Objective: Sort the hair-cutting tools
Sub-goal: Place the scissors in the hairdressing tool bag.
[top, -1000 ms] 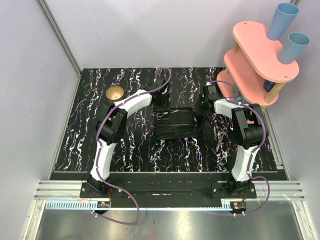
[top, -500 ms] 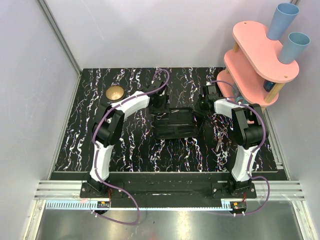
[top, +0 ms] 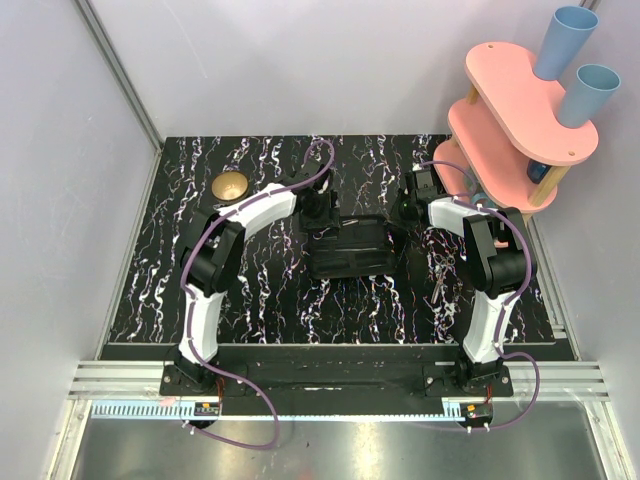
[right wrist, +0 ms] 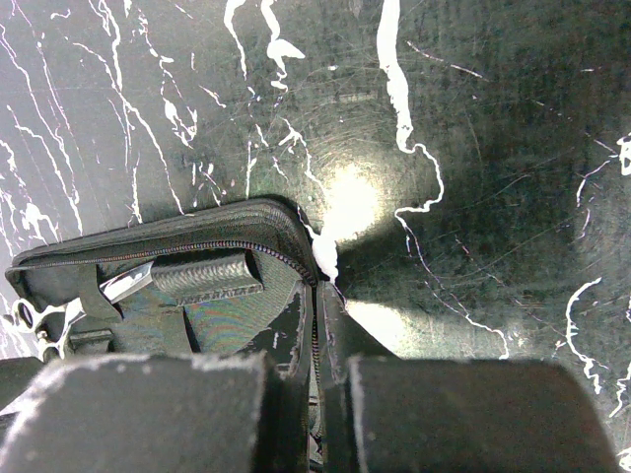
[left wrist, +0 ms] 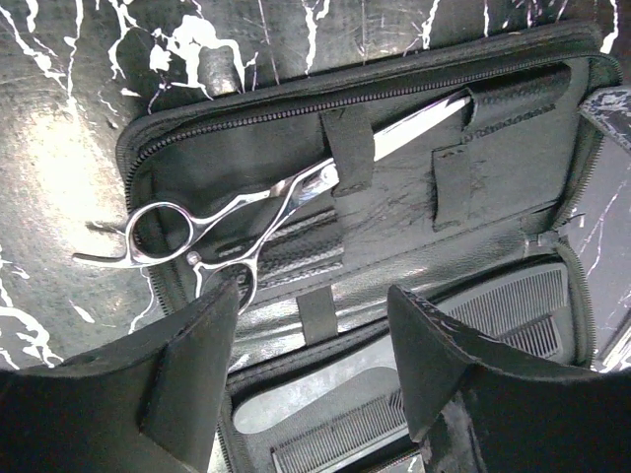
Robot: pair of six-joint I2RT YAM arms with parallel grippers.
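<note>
1. One pair of scissors (left wrist: 246, 202) is lying inside the open black case (left wrist: 513, 227), its blade tip hiding under the straps.
2. Left gripper (left wrist: 314, 315) is hovering above it, fingers spread.
3. Right gripper (right wrist: 325, 379) is pinching the case's edge.
4. Loose scissors (top: 440, 272) are lying on the table (top: 180, 290) beside the right arm, tiny and hard to make out.

Pale walls (top: 250, 60), black white-veined tabletop (top: 180, 290), pink three-tier stand (top: 515, 120) far right.
</note>
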